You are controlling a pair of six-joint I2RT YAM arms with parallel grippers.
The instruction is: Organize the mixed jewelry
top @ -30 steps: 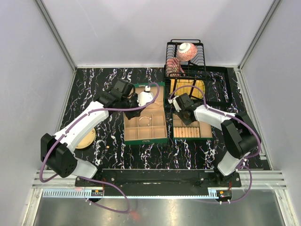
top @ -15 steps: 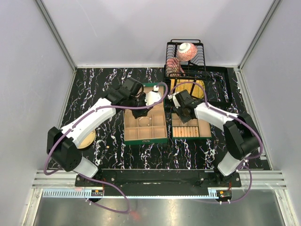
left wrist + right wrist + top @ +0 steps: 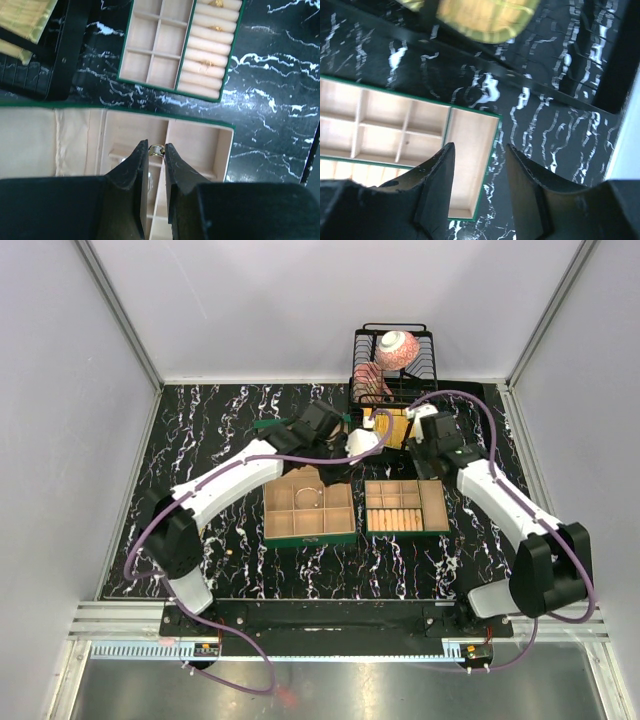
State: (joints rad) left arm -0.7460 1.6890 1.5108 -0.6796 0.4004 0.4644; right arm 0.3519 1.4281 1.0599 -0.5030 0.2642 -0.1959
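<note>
My left gripper (image 3: pixel 156 148) is shut on a tiny gold-and-silver ring (image 3: pixel 156 149). It hangs over the back right part of the large green box (image 3: pixel 308 508), which holds a thin wire hoop (image 3: pixel 308 495). In the top view this gripper (image 3: pixel 343 468) sits between the two boxes. The small green box (image 3: pixel 172 47) lies ahead of it, with small gold pieces (image 3: pixel 207 62) on its ring rolls. My right gripper (image 3: pixel 477 152) is open and empty above the small box's long right compartment (image 3: pixel 470 150); in the top view it (image 3: pixel 430 462) is behind the small box (image 3: pixel 405 507).
A black dish rack (image 3: pixel 392 365) with a pink patterned bowl (image 3: pixel 396 348) stands at the back. A yellow-gold plate (image 3: pixel 485 15) lies on the rack's black tray. A tiny pale speck (image 3: pixel 232 552) lies on the marble table left of the large box.
My left arm has swung right, from the large box's back left to its back right corner. My right arm has pulled back and to the right, off the small box's left side.
</note>
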